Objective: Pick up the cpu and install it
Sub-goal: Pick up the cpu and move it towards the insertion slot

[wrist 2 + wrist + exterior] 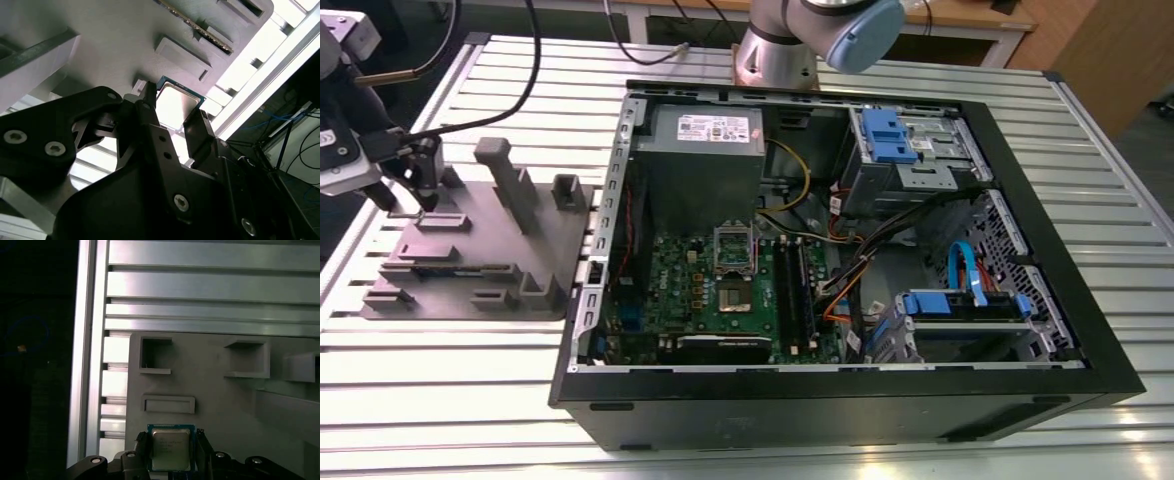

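Small flat square silvery chip, the cpu (170, 449), sits squarely between the black fingers (141, 452) — pinched at two opposite edges — just over the grey moulded tray (220, 395).

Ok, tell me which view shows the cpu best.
The first wrist view: the cpu faces the camera squarely, gripped by the hand over the grey tray. The second wrist view shows it slanted, glare-washed and partly behind a finger. In the exterior view it is too small to make out.
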Motion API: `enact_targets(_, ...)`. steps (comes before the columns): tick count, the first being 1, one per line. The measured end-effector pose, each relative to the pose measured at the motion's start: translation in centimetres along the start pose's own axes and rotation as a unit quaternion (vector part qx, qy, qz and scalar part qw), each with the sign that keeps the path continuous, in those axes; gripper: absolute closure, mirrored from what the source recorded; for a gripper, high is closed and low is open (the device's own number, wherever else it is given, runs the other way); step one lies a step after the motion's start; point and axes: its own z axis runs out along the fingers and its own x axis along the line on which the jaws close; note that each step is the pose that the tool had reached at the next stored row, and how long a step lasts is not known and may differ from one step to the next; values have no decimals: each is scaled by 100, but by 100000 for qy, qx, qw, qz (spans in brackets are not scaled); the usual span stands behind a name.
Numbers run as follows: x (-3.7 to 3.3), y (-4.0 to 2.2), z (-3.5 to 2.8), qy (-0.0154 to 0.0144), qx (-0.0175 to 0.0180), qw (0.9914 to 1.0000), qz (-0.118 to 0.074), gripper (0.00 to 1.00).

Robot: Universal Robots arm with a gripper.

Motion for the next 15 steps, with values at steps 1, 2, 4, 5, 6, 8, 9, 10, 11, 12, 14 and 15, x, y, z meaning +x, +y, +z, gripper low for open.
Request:
enact_targets(1,0,1,-9,1,1,100000,-1,53)
enact_targets(2,0,1,-18,0,0,100000,-1,53)
enact_targets(4,1,2,-34,1,1,100000,0,53)
enact_targets(5,1,2,-42,5,3,100000,-1,53)
enact_targets(6,1,3,-48,2,-1,100000,0,53)
enact_targets(8,1,3,-61,3,1,100000,-1,53)
enact_targets(9,1,4,-66,2,0,100000,-1,53)
enact_targets(10,1,4,-71,0,2,100000,0,53)
enact_targets(11,1,4,-76,4,2,100000,0,53)
enact_targets(12,1,4,-81,4,2,100000,-1,53)
enact_targets(14,2,5,-91,0,1,100000,-1,53)
enact_targets(15,2,5,-96,0,2,100000,1,53)
